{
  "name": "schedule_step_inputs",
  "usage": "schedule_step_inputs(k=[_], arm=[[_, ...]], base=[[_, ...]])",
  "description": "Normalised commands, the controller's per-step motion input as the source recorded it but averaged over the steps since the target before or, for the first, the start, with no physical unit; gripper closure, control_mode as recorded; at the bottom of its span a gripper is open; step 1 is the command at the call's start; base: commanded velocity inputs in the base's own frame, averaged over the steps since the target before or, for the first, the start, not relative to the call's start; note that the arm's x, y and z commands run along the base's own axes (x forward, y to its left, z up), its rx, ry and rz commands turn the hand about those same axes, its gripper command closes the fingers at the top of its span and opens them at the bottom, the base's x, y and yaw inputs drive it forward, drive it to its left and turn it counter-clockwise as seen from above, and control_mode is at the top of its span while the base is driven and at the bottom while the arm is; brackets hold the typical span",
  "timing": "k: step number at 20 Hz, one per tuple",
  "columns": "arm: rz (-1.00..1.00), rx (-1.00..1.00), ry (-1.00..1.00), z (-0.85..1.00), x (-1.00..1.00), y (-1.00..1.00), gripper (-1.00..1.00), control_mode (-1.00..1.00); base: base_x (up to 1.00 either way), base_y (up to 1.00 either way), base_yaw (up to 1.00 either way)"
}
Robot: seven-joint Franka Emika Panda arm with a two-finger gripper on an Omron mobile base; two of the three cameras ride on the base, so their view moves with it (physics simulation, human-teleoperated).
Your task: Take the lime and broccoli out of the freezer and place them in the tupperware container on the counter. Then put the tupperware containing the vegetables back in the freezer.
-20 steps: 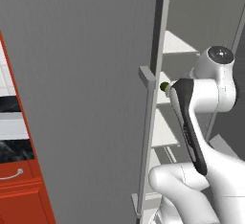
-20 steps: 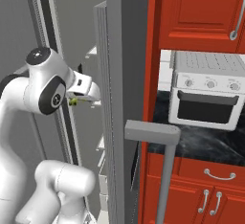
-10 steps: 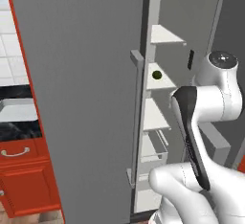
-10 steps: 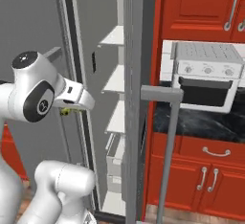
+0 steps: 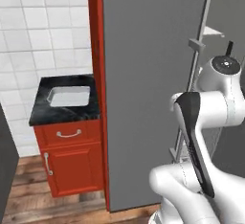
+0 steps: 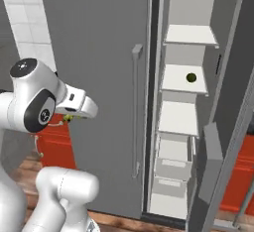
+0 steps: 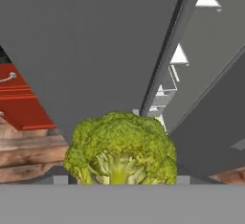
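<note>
Hand view first: the broccoli (image 7: 120, 149) sits right at the base of the picture, florets toward the camera, pale stalks fanning beneath, and the pincer is pinching it with its jaws standing fairly wide around the clump. From the right base view a speck of that same yellow-green peeks out under the pincer (image 6: 69, 119), out in front of the grey door and well apart from the shelves. By my reckoning this is a light, springy thing: bumpy crown, some give under pressure, not slippery, but bits could crumble if squeezed hard. A hold across the crown or down at the firmer stalk looks safest.

The lime (image 6: 191, 78) is still on a white shelf inside the freezer (image 6: 186, 97), small, smooth and round, so it will likely want a centred grip or it may squirt out sideways.

Left base view gives us the target: the tupperware container (image 5: 70, 96) lies flat on the black desk (image 5: 43, 114) atop the red cabinet, nothing showing in it.

Against half a second ago, both base views have swung round. The shelves that faced the left camera have slid off to the right, the desk and tray have come into sight, and the arm has carried its load out of the freezer.
</note>
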Motion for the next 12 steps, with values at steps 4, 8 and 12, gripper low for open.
schedule_step_inputs(k=[4,8,12], arm=[[0.00,0.00,0.00,0.00,0.00,0.00,1.00,1.00],[0.00,0.00,0.00,0.00,0.00,0.00,1.00,1.00],[0.00,0.00,0.00,0.00,0.00,0.00,1.00,1.00]], base=[[0.00,1.00,0.00],[0.04,1.00,0.00],[0.39,0.98,-0.01]])
